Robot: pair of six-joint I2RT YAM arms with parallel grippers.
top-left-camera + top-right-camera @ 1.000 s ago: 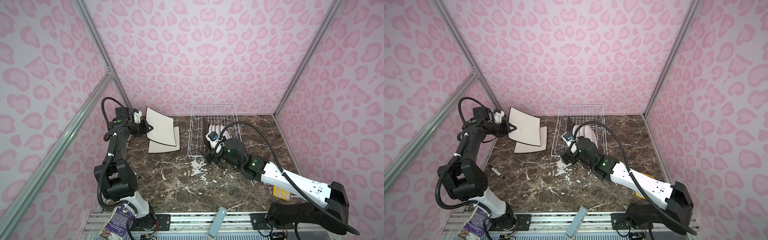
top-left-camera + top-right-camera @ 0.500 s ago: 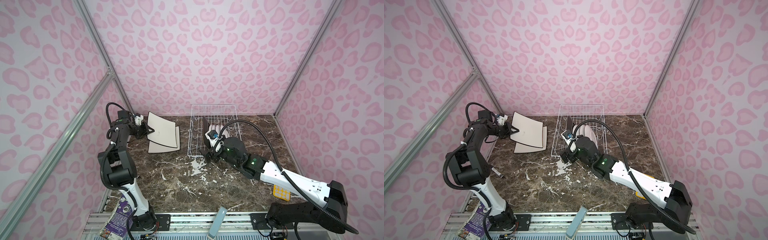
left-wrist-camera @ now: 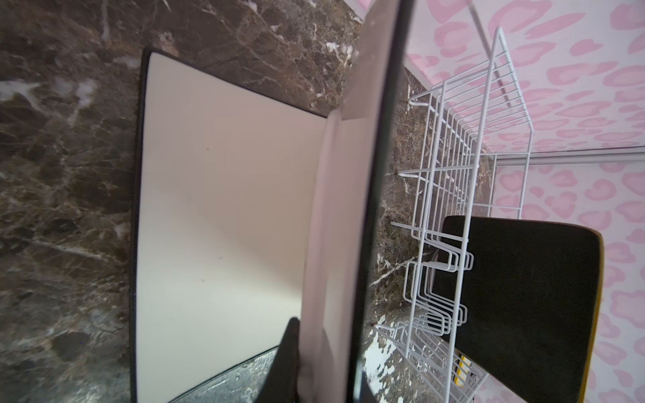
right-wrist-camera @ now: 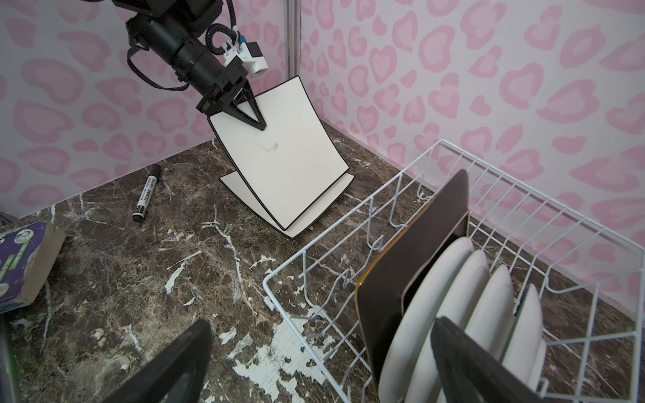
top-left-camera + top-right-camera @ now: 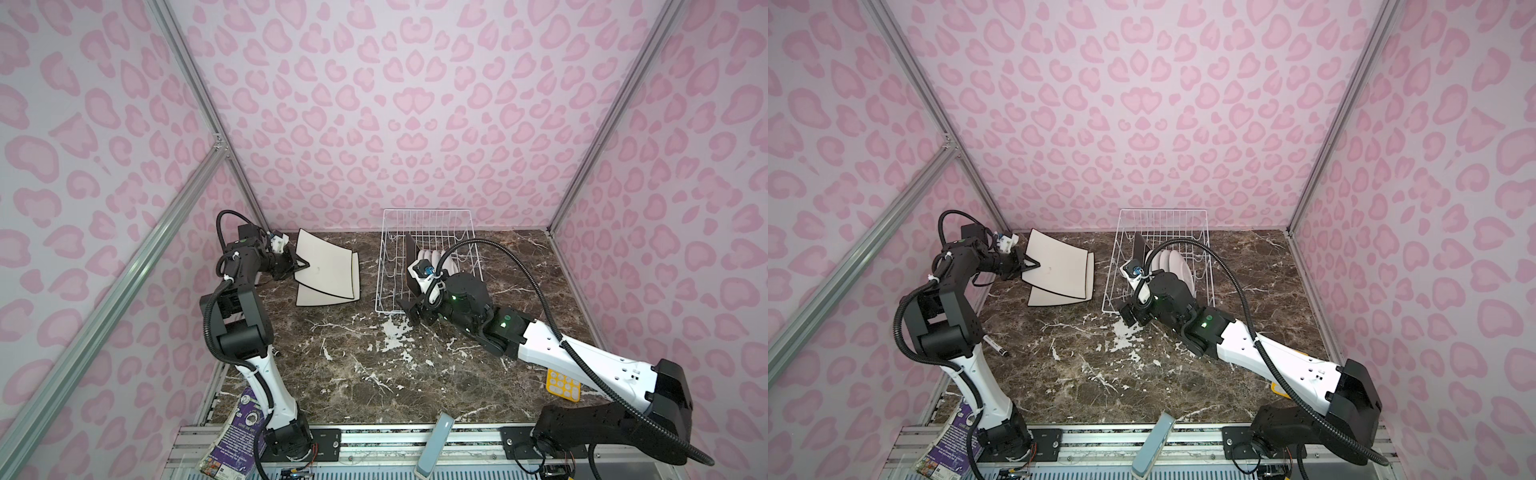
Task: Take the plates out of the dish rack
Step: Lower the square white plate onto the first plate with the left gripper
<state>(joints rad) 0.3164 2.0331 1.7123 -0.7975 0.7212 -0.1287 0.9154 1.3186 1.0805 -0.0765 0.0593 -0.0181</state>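
My left gripper point(image 5: 301, 264) is shut on the edge of a cream-white square plate point(image 5: 328, 266), tilted over a second cream plate point(image 5: 324, 297) that lies flat on the table. In the left wrist view the held plate point(image 3: 349, 209) shows edge-on between the fingers point(image 3: 286, 356). The white wire dish rack point(image 5: 428, 216) holds an upright dark brown plate point(image 4: 419, 251) and several round white plates point(image 4: 453, 296) behind it. My right gripper point(image 4: 321, 326) is open at the rack's near end, one finger outside the rack and the other over the round plates.
A black marker point(image 4: 146, 193) lies near the left wall, a purple book point(image 4: 21, 258) at the front left. A yellow card point(image 5: 563, 384) sits under the right arm. Pink patterned walls close in the table's left, back and right.
The left gripper has carried the cream plate lower and slightly right, closer over the plate lying on the table, and its arm has folded. The right gripper has hardly moved.
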